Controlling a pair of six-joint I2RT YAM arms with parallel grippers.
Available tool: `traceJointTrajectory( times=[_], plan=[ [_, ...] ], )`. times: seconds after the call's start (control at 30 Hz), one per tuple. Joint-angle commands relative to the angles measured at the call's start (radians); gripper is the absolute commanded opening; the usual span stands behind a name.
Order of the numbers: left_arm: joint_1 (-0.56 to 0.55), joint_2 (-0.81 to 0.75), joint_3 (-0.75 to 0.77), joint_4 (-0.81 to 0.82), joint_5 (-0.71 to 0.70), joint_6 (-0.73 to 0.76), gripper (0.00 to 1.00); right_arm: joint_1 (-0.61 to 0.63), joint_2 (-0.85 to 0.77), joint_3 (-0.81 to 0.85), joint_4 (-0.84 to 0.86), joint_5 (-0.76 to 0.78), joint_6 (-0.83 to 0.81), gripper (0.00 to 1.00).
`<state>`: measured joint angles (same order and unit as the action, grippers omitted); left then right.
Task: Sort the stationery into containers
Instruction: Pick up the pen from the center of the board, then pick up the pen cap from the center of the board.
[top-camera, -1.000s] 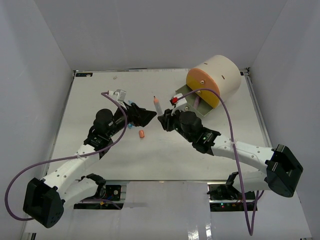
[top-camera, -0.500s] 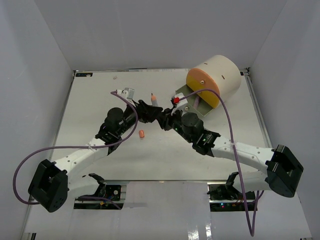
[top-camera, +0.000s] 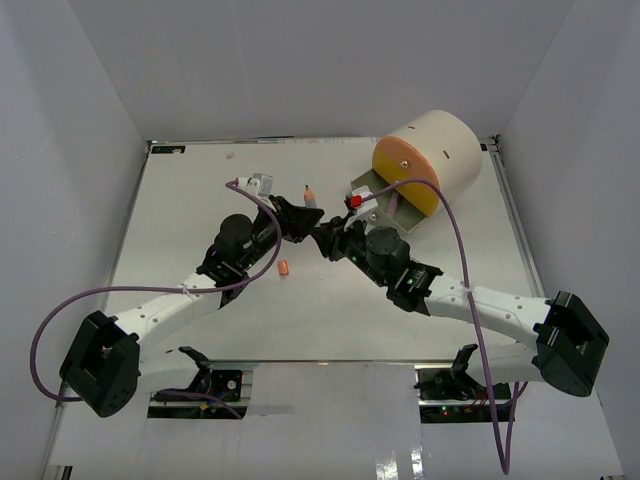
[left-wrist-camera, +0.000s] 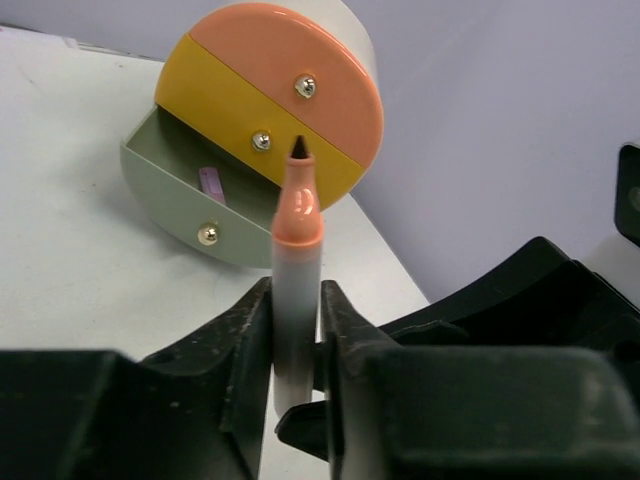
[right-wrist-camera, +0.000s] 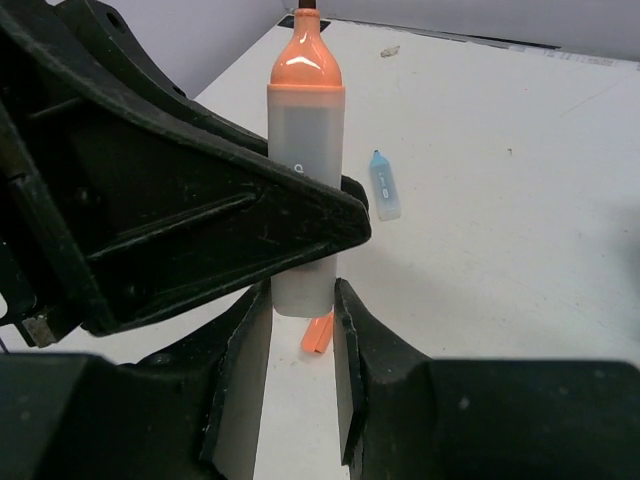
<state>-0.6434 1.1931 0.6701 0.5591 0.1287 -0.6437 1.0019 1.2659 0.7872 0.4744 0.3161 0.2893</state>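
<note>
An uncapped marker (top-camera: 311, 203) with a grey-white barrel and orange tip stands upright above the table's middle. My left gripper (top-camera: 303, 221) is shut on its barrel (left-wrist-camera: 296, 280), the jaws pressed against both sides. My right gripper (top-camera: 323, 238) is shut on the marker's bottom end (right-wrist-camera: 305, 150), just below the left fingers (right-wrist-camera: 200, 220). The containers form a cream cylinder (top-camera: 430, 160) at the back right. It has an orange drawer (left-wrist-camera: 290, 70), a yellow drawer (left-wrist-camera: 240, 120) and a pulled-out grey-olive drawer (left-wrist-camera: 170, 190) with a purple piece (left-wrist-camera: 212, 185) inside.
A small orange cap (top-camera: 284, 268) lies on the table under the grippers, also seen in the right wrist view (right-wrist-camera: 317, 333). A light blue marker (right-wrist-camera: 384, 185) lies further off. Purple cables loop from both arms. White walls enclose the table.
My left gripper has swung right to the marker and shut on its barrel. The right gripper has kept its hold with only a slight shift.
</note>
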Motion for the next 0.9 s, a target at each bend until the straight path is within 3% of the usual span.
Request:
traceJointTrajectory(
  times=[0.0,0.07,0.17,0.3,0.37,0.4,0.47,0.5,0.7,0.87],
  plan=[
    [-0.009,-0.007,0.029,0.033,-0.001,0.006,0.31,0.006,-0.033,-0.006,0.069,0.012,0.014,0.08],
    [-0.009,-0.006,0.031,0.033,0.002,0.009,0.19,0.007,-0.034,-0.009,0.067,0.012,0.011,0.08],
    [-0.009,-0.004,0.037,0.015,-0.001,0.018,0.11,0.007,-0.033,-0.014,0.058,0.005,0.01,0.08],
    [-0.009,-0.029,0.04,-0.028,-0.023,0.048,0.07,0.006,-0.033,-0.008,-0.028,-0.012,-0.002,0.31],
    [-0.007,-0.043,0.048,-0.079,-0.046,0.07,0.05,0.007,-0.037,-0.008,-0.069,-0.014,-0.009,0.53],
    [-0.001,-0.056,0.057,-0.123,-0.073,0.09,0.05,0.006,-0.043,-0.014,-0.098,-0.014,-0.007,0.74],
    [0.016,-0.072,0.071,-0.174,-0.09,0.107,0.02,0.006,-0.053,-0.023,-0.12,-0.02,-0.025,0.94],
    [0.043,-0.078,0.085,-0.224,-0.095,0.111,0.02,0.004,-0.054,-0.022,-0.137,-0.026,-0.033,0.9],
    [0.226,-0.15,0.149,-0.471,-0.047,0.147,0.0,0.003,0.062,0.108,-0.336,-0.078,-0.091,0.9],
    [0.335,-0.227,0.181,-0.631,-0.069,0.26,0.0,0.004,0.231,0.289,-0.509,-0.135,-0.081,0.98]
  ],
)
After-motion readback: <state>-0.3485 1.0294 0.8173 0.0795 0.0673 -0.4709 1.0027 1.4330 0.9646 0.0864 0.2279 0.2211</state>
